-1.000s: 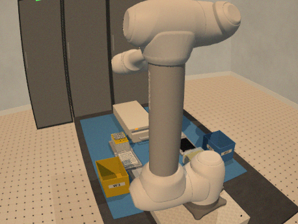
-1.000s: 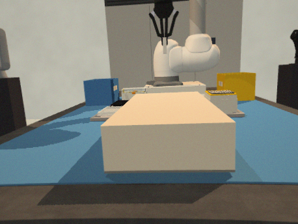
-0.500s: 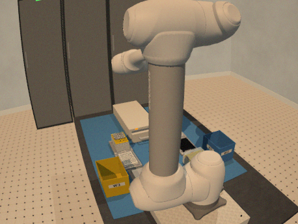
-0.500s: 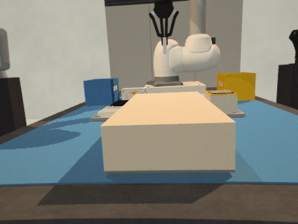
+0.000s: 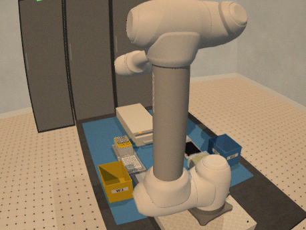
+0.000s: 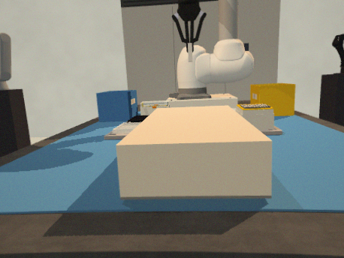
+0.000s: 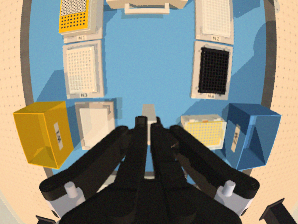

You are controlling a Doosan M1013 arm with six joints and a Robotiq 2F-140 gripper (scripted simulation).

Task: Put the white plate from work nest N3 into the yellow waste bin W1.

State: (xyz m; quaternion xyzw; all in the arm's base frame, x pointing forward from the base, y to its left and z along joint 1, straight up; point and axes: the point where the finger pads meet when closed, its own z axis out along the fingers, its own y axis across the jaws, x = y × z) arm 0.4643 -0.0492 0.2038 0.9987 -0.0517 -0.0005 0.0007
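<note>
Your jaws are pressing fully together on nothing, hanging high above the blue surface [image 7: 149, 63]. Farther up in the wrist view, well to their left, the white plate [image 7: 95, 123] is sitting in its nest. The yellow bin [image 7: 41, 132] is standing upright beside that nest, farther left.

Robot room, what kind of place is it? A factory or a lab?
Probably a lab workcell. A big arm stands at a bench with a blue mat, small plates sit in nests, and a yellow bin and blue bin wait for waste. Dark cabinets line the wall.
</note>
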